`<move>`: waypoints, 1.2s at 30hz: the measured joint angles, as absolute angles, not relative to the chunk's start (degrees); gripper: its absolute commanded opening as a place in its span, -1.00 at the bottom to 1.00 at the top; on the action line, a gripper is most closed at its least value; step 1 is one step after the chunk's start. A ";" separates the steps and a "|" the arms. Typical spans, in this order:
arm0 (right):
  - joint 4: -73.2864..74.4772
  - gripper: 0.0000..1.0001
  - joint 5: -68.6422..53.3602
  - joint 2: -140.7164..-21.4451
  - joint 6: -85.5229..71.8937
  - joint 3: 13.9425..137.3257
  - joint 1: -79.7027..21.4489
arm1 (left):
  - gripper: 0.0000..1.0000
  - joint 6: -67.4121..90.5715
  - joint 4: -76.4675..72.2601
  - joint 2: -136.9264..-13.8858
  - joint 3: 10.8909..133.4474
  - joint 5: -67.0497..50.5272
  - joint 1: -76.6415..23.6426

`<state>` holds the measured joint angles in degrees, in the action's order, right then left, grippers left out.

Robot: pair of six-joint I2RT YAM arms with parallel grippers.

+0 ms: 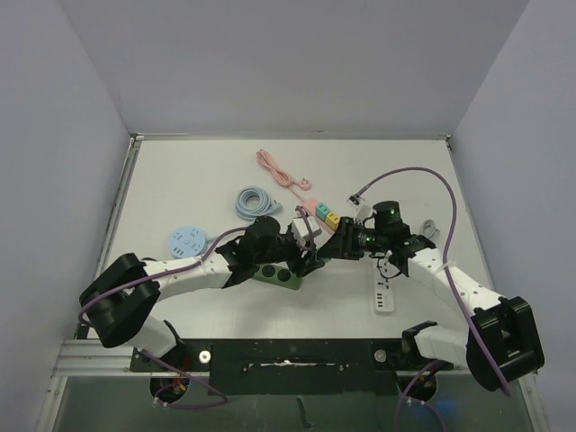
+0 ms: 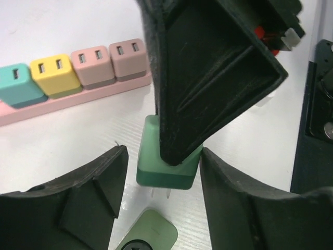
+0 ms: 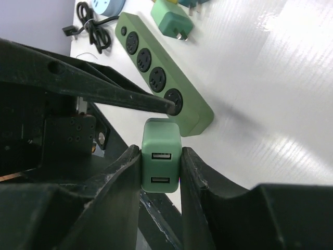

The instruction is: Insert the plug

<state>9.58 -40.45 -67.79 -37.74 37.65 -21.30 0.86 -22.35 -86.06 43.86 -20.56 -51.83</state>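
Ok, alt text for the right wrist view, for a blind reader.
The right gripper clamps a green charger plug, two USB ports facing the camera. Behind it, a green power strip with four round sockets lies on the white table.

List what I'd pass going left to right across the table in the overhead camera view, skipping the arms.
Round blue socket → coiled blue cable → row of coloured chargers → white power strip.
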 measured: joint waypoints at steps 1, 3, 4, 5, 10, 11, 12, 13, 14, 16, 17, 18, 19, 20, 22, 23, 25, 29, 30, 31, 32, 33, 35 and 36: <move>9.89 -1.00 -39.70 -67.75 -37.65 37.71 -21.45 | 0.25 1.32 -22.22 -85.97 43.83 -19.38 -51.92; 11.92 -1.00 -35.90 -67.55 -36.42 38.65 -21.69 | 0.36 3.03 -21.85 -85.49 43.59 -15.68 -51.99; 13.43 -1.00 -33.47 -67.13 -35.53 39.33 -21.82 | 0.39 4.03 -21.54 -84.97 43.40 -13.58 -51.99; 15.05 -1.00 -31.03 -66.57 -34.50 39.99 -21.87 | 0.39 4.93 -21.17 -84.18 43.13 -11.29 -51.92; 22.72 -1.00 -13.78 -60.95 -30.30 43.03 -22.02 | 0.40 10.35 -17.78 -77.80 41.19 -1.76 -51.29; 23.88 -1.00 -10.39 -59.70 -29.95 43.20 -22.02 | 0.40 11.64 -17.08 -76.29 40.73 -0.10 -51.20; 25.23 -1.00 -6.83 -58.26 -29.58 43.20 -22.02 | 0.40 12.67 -16.40 -75.07 40.38 1.04 -51.16; 26.76 -1.00 -3.33 -57.01 -29.56 43.20 -22.02 | 0.40 13.93 -15.73 -73.69 39.97 2.46 -50.96; 28.67 -1.00 0.54 -55.86 -29.61 43.20 -22.02 | 0.40 15.31 -14.92 -72.20 39.53 3.77 -50.83; 31.99 -1.00 7.05 -54.13 -30.20 43.18 -22.00 | 0.40 17.67 -13.47 -69.52 38.72 5.78 -50.39; 33.26 -1.00 9.52 -53.58 -30.48 43.11 -22.00 | 0.40 18.76 -12.80 -68.20 38.30 6.48 -50.02; 34.41 -1.00 11.81 -53.10 -30.63 42.98 -21.80 | 0.40 19.62 -12.10 -66.87 37.91 7.14 -49.58; 35.33 -1.00 13.65 -52.80 -30.70 42.74 -21.45 | 0.40 20.45 -11.51 -65.80 37.65 7.55 -49.28; 35.88 -1.00 14.57 -52.64 -30.65 42.48 -20.86 | 0.40 20.84 -11.16 -65.06 37.50 7.84 -48.99; 36.29 -1.00 15.42 -52.82 -30.44 41.78 -19.35 | 0.40 21.56 -10.44 -63.57 37.30 8.43 -48.56; 36.45 -1.00 15.64 -53.10 -30.44 41.56 -18.68 | 0.40 21.85 -10.17 -63.00 37.30 8.62 -48.45; 36.60 -1.00 15.59 -54.11 -30.46 41.43 -16.91 | 0.40 22.00 -9.82 -62.24 37.30 8.88 -48.25; 36.95 -1.00 15.49 -57.58 -31.44 41.41 -13.30 | 0.40 22.06 -9.15 -61.82 37.30 9.21 -48.05; 37.21 -1.00 15.55 -58.37 -31.99 41.39 -12.64 | 0.40 22.06 -8.99 -61.82 37.30 9.21 -47.94; 37.45 -1.00 15.64 -58.83 -32.40 41.34 -12.38 | 0.40 22.06 -8.88 -61.82 37.30 9.21 -47.86; 37.76 -1.00 15.70 -59.13 -33.04 41.28 -12.36 | 0.40 22.06 -8.80 -61.82 37.30 9.21 -47.81; 38.06 -1.00 15.79 -59.20 -33.85 41.19 -12.36 | 0.40 22.06 -8.73 -61.82 37.30 9.21 -47.75; 38.72 -1.00 16.12 -59.20 -35.40 41.12 -12.36 | 0.40 22.04 -8.67 -61.82 37.32 9.21 -47.59; 39.13 -1.00 16.32 -59.27 -36.47 41.10 -12.38 | 0.40 22.04 -8.67 -61.82 37.32 9.21 -47.55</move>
